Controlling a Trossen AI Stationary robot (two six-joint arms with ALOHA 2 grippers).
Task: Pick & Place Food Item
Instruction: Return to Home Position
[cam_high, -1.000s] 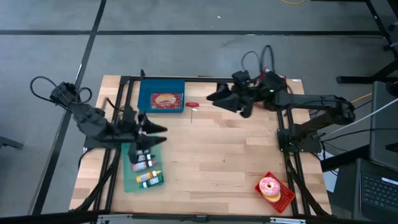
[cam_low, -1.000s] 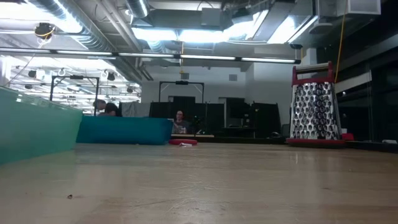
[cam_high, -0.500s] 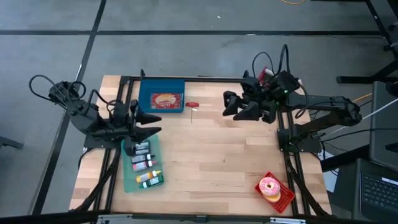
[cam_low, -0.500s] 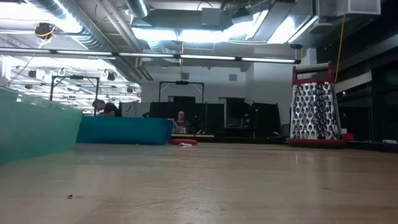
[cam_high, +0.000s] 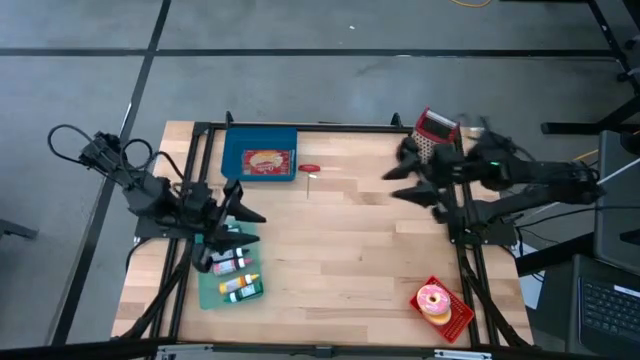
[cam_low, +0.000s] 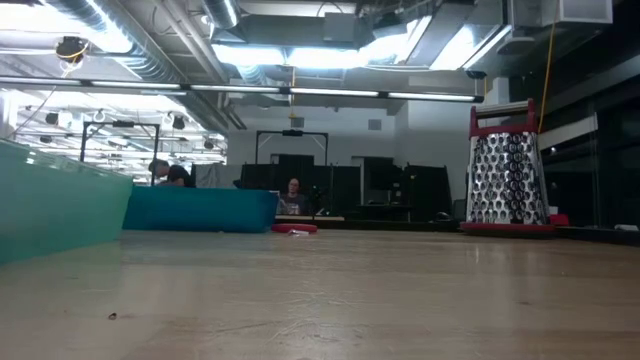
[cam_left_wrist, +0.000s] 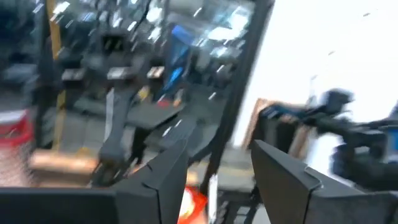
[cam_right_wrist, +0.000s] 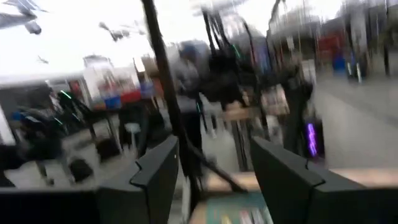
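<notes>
My left pincer hangs spread and empty. My wrist camera shows its two fingers apart with only the room between them. Directly under it is the far end of the green bin, on the table's left side. The food colouring bottles lie inside in a row running from below my fingertips toward the table's front edge. Each bottle lies roughly across the bin's width.

That is the relation I have to mind. The bottles are below this pincer and a little frontward of it, and the bin wall is on the side where my left arm comes in. By my reckoning, going home means lifting first, then drawing back over that wall, so that no finger catches the rim or a bottle.

My right pincer is well apart from the bin, near the table's right edge. It is also spread and carrying nothing, so the left arm is much the nearer to the bottles. The right arm has only bare wood beneath it.

The box grater stands just beyond the right pincer, at the far right corner. It is the only thing that arm could brush as it folds away. At the far edge behind my left arm sits the blue bin, clear of both arms.
</notes>
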